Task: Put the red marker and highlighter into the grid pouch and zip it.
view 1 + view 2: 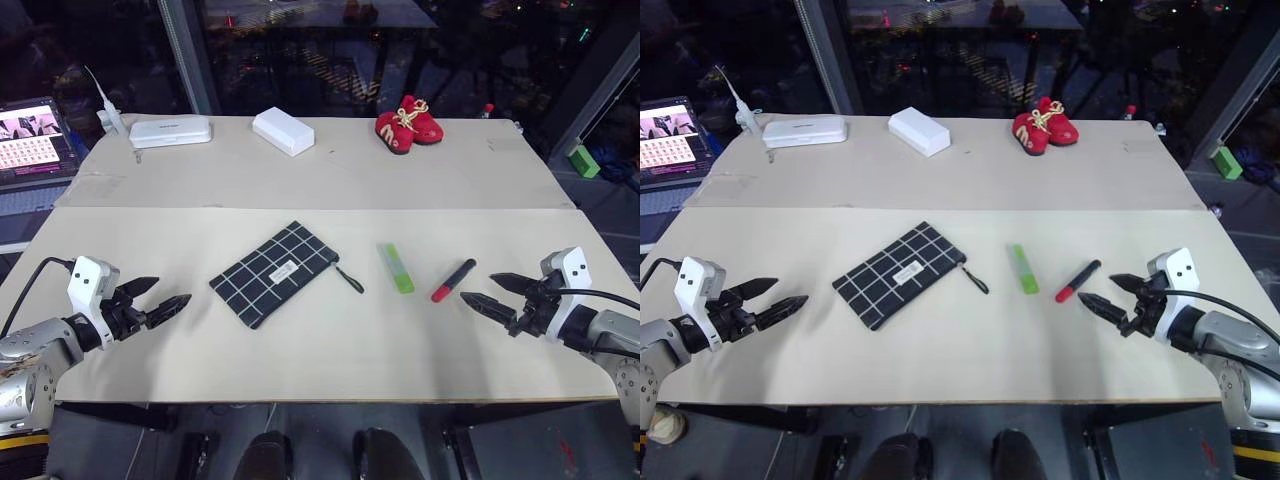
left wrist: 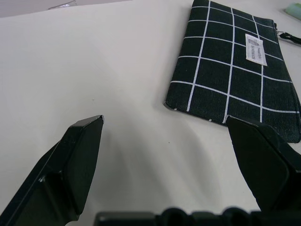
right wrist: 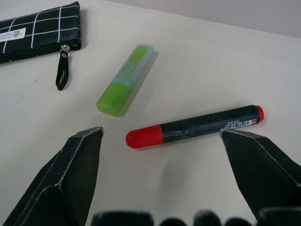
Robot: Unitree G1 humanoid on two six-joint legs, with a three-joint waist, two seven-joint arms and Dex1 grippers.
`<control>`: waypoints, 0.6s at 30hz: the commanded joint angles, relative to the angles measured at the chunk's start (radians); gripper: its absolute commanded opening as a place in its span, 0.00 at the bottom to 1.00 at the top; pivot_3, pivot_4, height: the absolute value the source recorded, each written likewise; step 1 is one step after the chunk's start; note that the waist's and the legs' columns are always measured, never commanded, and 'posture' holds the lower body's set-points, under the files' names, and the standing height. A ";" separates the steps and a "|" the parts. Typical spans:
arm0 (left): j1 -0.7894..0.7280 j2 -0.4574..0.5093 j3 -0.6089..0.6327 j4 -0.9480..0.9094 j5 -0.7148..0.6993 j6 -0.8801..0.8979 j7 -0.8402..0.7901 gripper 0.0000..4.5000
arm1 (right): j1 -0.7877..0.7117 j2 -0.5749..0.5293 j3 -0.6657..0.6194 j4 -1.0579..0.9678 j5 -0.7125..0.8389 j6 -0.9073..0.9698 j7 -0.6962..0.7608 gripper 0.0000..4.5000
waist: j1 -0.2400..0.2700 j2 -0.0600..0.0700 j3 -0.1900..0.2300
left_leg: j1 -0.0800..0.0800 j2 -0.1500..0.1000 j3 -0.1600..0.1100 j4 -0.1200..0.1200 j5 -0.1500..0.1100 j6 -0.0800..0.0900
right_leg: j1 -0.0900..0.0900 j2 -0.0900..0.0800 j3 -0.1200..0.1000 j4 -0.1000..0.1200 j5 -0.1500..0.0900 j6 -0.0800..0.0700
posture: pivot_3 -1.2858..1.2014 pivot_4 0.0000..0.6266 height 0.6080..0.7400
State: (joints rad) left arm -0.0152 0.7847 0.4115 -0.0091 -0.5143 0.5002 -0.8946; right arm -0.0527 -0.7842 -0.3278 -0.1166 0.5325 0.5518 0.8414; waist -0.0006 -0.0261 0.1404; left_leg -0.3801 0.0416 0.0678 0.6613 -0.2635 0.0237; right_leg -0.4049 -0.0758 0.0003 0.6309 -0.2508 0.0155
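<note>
Both claws stand wide open and empty, the left gripper (image 1: 168, 304) at lower left facing the pouch (image 1: 275, 272), the right gripper (image 1: 482, 292) at lower right just beside the marker (image 1: 453, 280), highlighter (image 1: 396, 268) between, evidently staged for pickup.

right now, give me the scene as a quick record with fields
grid pouch: flat on the table, zipper looks closed
highlighter: on the table, between pouch and marker
red marker: on the table, outside the pouch
left gripper: open, holding nothing, beside the pouch
right gripper: open, holding nothing, facing the marker
task: not started
</note>
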 commanded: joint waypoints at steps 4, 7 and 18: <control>-0.058 0.024 -0.017 0.082 0.048 -0.137 -0.061 1.00 | 0.004 -0.004 -0.026 -0.018 0.013 0.010 -0.004 0.98 | 0.001 0.000 0.000 | 0.000 0.000 0.000 0.000 0.000 0.000 | 0.000 0.000 0.000 0.000 0.000 0.000 | 0.52 0.24 1.00; -0.094 0.013 -0.041 0.145 0.104 -0.273 -0.071 1.00 | 0.003 0.011 -0.038 -0.028 0.037 0.023 -0.009 0.87 | 0.004 0.000 0.000 | 0.000 -0.001 0.000 0.000 0.000 0.000 | 0.000 0.000 0.000 0.000 0.000 0.000 | 0.52 0.24 1.00; -0.035 0.091 -0.136 0.158 0.178 -0.296 -0.177 1.00 | -0.018 0.013 -0.057 -0.061 0.075 0.041 -0.018 0.06 | -0.009 0.001 0.000 | 0.000 0.000 0.001 0.000 0.000 0.000 | -0.001 0.000 0.001 0.000 0.000 0.000 | 0.52 0.24 1.00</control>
State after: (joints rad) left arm -0.0643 0.8520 0.2931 0.1399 -0.3885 0.2583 -1.0528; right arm -0.0548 -0.7596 -0.3568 -0.1393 0.5811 0.5803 0.8236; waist -0.0098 -0.0256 0.1401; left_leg -0.3799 0.0414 0.0686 0.6613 -0.2635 0.0238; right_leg -0.4055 -0.0755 0.0012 0.6313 -0.2507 0.0157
